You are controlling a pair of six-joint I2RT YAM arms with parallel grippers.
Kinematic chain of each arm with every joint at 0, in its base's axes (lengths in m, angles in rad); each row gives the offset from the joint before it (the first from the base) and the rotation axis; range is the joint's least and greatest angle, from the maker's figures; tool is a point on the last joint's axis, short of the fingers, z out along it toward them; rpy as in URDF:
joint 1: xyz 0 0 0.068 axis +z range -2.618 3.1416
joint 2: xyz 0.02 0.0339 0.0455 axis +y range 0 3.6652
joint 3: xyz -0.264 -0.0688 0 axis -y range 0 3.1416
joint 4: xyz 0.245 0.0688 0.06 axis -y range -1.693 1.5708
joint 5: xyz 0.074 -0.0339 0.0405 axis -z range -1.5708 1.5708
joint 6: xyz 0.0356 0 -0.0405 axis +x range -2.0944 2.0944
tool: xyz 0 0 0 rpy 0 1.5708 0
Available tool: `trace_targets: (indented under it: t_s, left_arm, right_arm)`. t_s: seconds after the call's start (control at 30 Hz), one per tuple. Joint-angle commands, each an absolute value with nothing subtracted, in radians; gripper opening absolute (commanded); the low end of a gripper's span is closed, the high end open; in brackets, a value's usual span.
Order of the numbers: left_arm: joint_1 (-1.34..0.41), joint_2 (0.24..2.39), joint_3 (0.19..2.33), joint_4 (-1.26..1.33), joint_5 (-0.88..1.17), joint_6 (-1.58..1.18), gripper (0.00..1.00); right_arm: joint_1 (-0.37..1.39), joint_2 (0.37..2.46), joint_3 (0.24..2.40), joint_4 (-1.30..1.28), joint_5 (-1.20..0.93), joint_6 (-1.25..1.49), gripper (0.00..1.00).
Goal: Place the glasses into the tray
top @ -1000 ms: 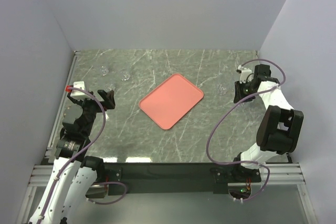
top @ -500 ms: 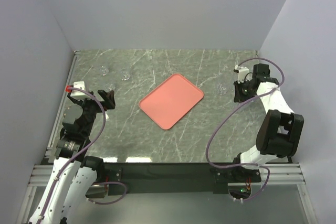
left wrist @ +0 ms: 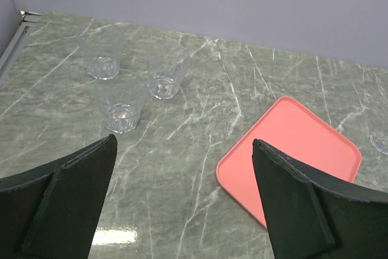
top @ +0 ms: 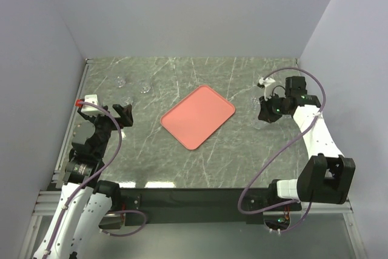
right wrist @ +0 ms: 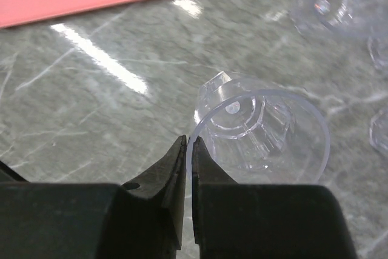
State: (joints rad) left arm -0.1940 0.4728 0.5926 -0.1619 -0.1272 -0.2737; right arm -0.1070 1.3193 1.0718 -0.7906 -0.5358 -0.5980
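- the right tool (right wrist: 189, 150) is pinched almost shut. its two tips clamp the thin rim of one clear glass (right wrist: 260, 131), one tip inside the wall and one outside.
- that glass is off the bench (right wrist: 91, 89). it is near the right corner of the tray (top: 198, 117), not in it.
- the left tool (left wrist: 182, 174) hangs wide open and holds nothing. it is just short of three glasses (left wrist: 121, 110) standing upright at the far left of the bench.
- the tray lies in the middle, between the two arms, with nothing on it.
- to my eye the step in hand is the first pick: the grip is made and the carry has begun.
- the next move calls for a height that clears the low rim, a short move left over the pink, and a soft set-down. a pinch on the rim lets a glass swing, so slow would be wise.
- the right wrist view shows the grip itself and more glasses (right wrist: 327, 1) on the bench beyond it.
- from overhead the grip is hidden under the tool, but only that view shows both arms and the whole tray.
- the left wrist view is the one that shows the three left-hand glasses clearly.
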Motion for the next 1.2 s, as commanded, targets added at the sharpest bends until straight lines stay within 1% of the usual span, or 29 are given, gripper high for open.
trace_targets:
  t_s: [0.0,0.2,0.5,0.87,1.17]
  left_arm:
    - [-0.198,0.466,0.578,-0.118,-0.107,-0.255,0.99]
    - [-0.198,0.466,0.58,-0.118,-0.107,-0.253,0.99]
    - [-0.198,0.465,0.578,-0.118,-0.107,-0.252,0.99]
    - [-0.198,0.472,0.577,-0.115,-0.107,-0.247,0.99]
    - [-0.196,0.48,0.575,-0.114,-0.109,-0.242,1.0]
  right_arm:
    - [-0.058,1.272,1.081,-0.787,-0.58,-0.617,0.0]
    - [0.031,1.275,1.132,-0.798,-0.598,-0.62,0.0]
    - [0.178,1.365,1.244,-0.784,-0.516,-0.611,0.0]
    - [0.363,1.644,1.509,-0.804,-0.396,-0.612,0.0]
    - [0.436,1.92,1.813,-0.839,-0.302,-0.591,0.0]
